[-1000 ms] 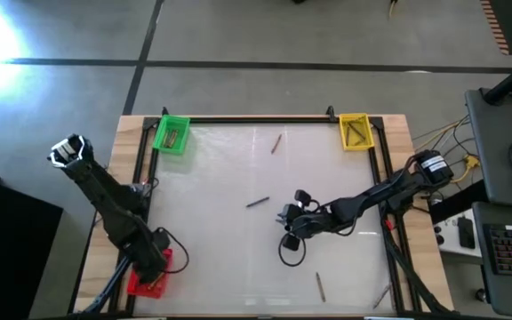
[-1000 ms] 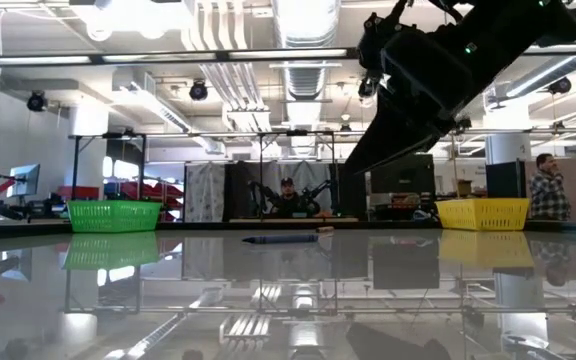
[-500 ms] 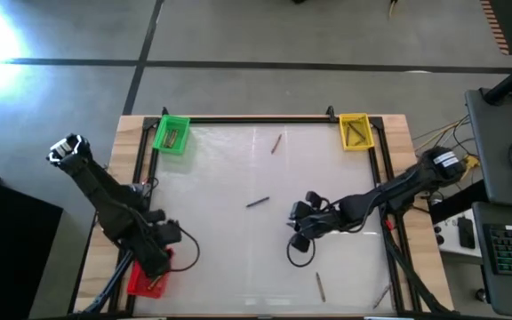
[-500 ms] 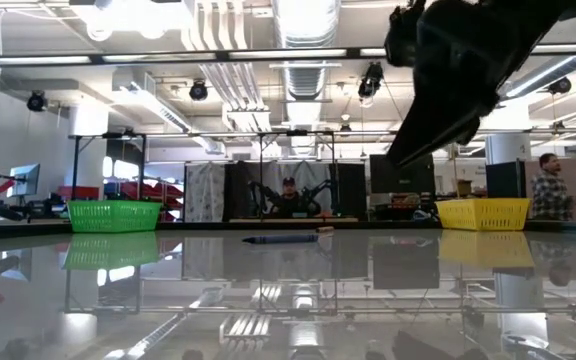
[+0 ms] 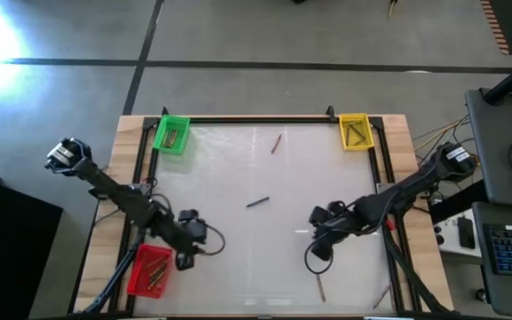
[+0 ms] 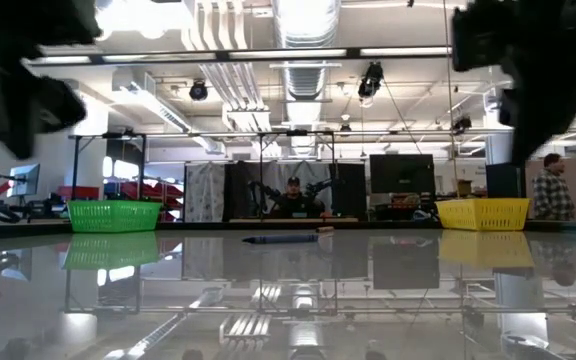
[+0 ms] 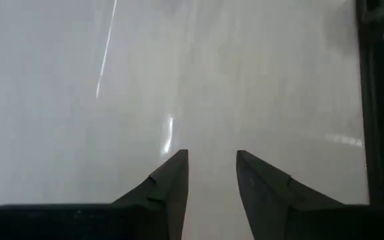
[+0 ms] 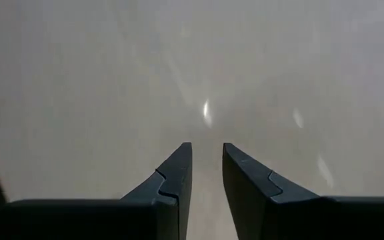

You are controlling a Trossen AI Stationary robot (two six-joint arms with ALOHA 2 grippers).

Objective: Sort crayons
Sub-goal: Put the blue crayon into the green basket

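Loose crayons lie flat on the white table: a grey-blue one [image 5: 257, 203] near the middle, also in the low view [image 6: 280, 239], a brownish one [image 5: 276, 143] toward the far edge, and two [image 5: 320, 285] [image 5: 381, 296] near the front right. My left gripper [image 5: 194, 238] [image 7: 212, 153] is open and empty over bare table, just right of the red bin [image 5: 151, 271]. My right gripper [image 5: 320, 233] [image 8: 207, 145] is open a little and empty over bare table right of centre, between the grey-blue crayon and the front-right one.
A green bin [image 5: 172, 134] stands at the far left corner and a yellow bin [image 5: 355, 131] at the far right corner; both hold crayons, as does the red bin at the front left. A dark frame [image 5: 265, 120] edges the table. People show in the room behind [image 6: 293, 195].
My left gripper has moved from over the red bin toward the table's right, out over bare table. My right gripper has moved toward the table's right and near edges, away from the grey-blue crayon. The crayons on the table have stayed where they were.
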